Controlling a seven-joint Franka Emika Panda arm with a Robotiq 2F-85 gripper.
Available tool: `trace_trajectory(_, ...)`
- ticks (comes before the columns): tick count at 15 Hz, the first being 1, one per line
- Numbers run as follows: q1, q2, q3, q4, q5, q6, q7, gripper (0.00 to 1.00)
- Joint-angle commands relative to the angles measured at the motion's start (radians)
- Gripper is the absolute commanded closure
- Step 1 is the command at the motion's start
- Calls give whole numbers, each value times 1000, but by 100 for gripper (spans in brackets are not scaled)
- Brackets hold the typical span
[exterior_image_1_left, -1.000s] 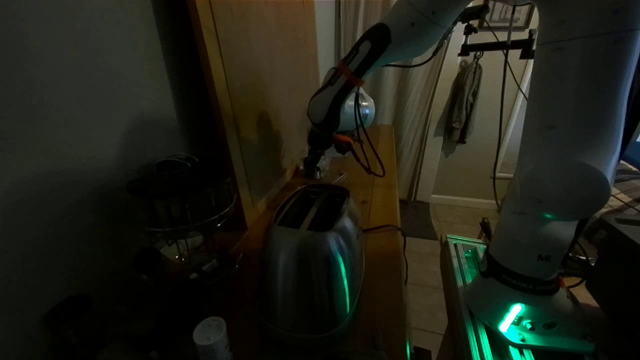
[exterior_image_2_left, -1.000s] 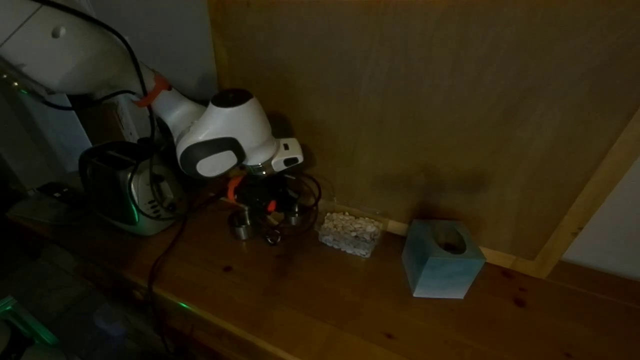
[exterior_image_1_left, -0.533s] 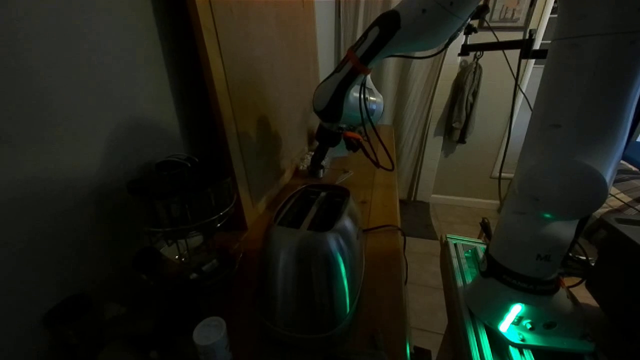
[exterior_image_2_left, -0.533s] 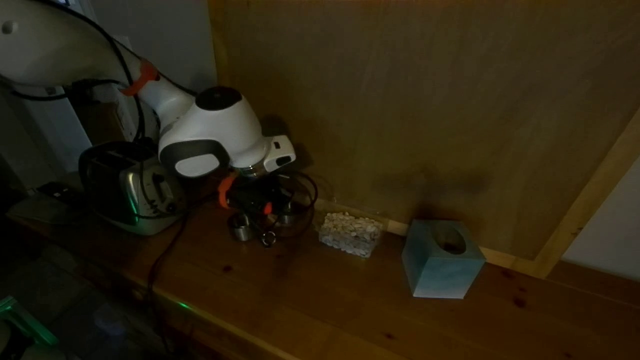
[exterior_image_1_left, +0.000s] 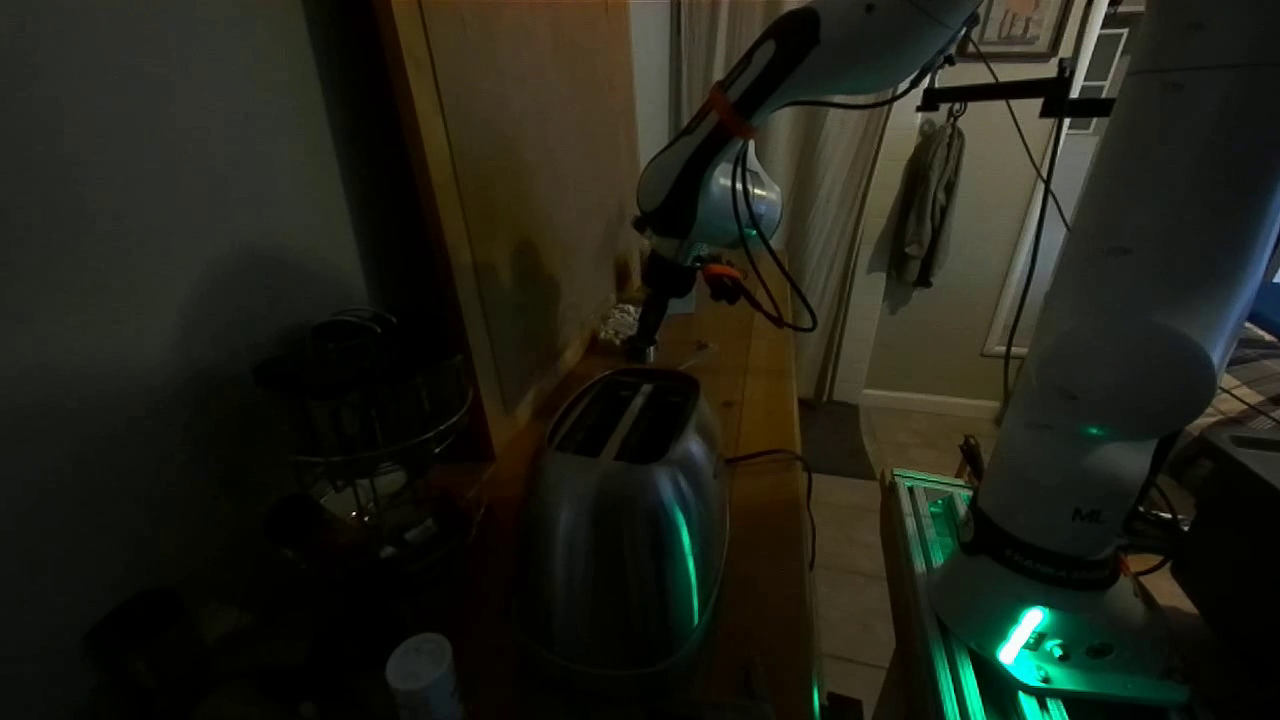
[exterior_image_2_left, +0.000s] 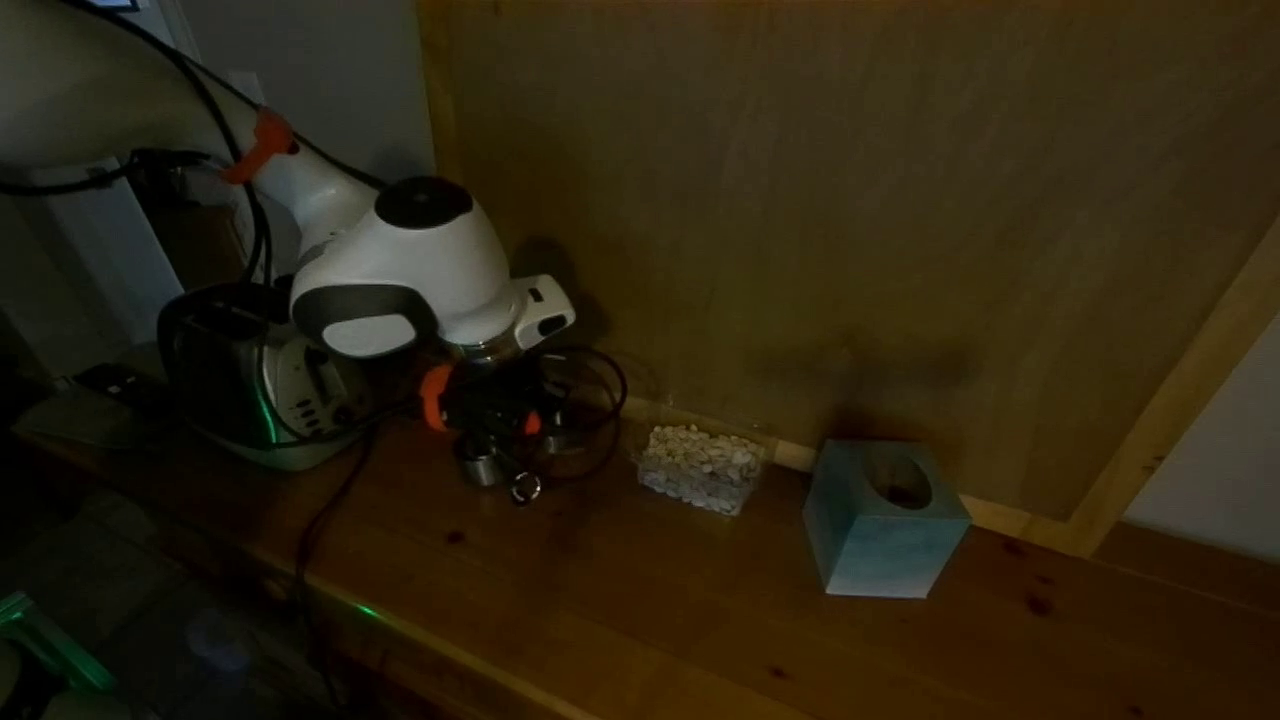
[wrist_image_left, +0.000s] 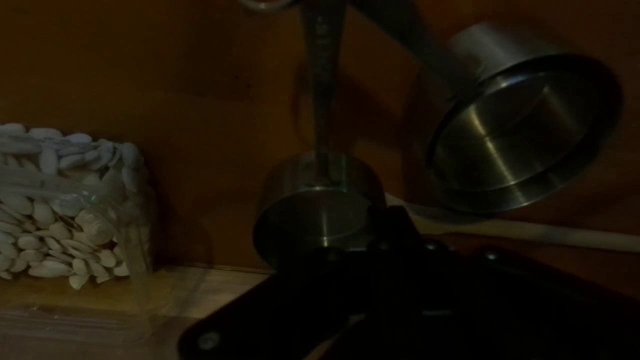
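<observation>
My gripper (wrist_image_left: 389, 220) is dark in the wrist view, its fingers close together at the right rim of a small steel measuring cup (wrist_image_left: 320, 172). The fingers look shut on that cup's wall, though the dark hides the exact contact. A larger steel cup (wrist_image_left: 505, 135) hangs tilted to the right. Their handles run up to a ring (wrist_image_left: 267, 4) that joins them. In an exterior view the larger cup (exterior_image_2_left: 480, 465), the small cup (exterior_image_2_left: 562, 437) and the ring (exterior_image_2_left: 525, 488) sit under my gripper. In an exterior view my gripper (exterior_image_1_left: 648, 335) is beyond the toaster (exterior_image_1_left: 625, 540).
A clear container of white seeds (exterior_image_2_left: 700, 468) stands by the wooden panel (exterior_image_2_left: 850, 220), left in the wrist view (wrist_image_left: 60, 210). A blue tissue box (exterior_image_2_left: 885, 530) stands farther along the wooden counter (exterior_image_2_left: 600, 620). A wire rack (exterior_image_1_left: 375, 450) and white canister (exterior_image_1_left: 422, 670) are near the toaster. Cables hang from the arm.
The arm and gripper have moved toward the toaster, away from the seed container. The cups and ring have shifted the same way with the gripper.
</observation>
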Motion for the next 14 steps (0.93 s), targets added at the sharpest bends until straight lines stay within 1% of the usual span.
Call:
trace_trajectory(1,-4,-47,-5,-34,24,-46,-100,99)
trace_trajectory(2,-3,-48,-6,-33,32,-50,-115,99)
trace_trajectory(3,-1,-44,-5,-18,61,-47,-104,99)
trace_trajectory(4,0,-10,-2,-12,12,-26,-63,99)
trace_trajectory(5,0,-10,-2,-12,14,-26,-63,96)
trace_trajectory(7,0,-7,-2,-12,13,-26,-63,96)
trace_trajectory(8,2,-6,0,-17,-3,-15,-63,99)
trace_trajectory(10,8,-17,5,-37,-34,16,-83,99)
trace_trajectory(14,19,-49,18,-77,-19,74,-189,99)
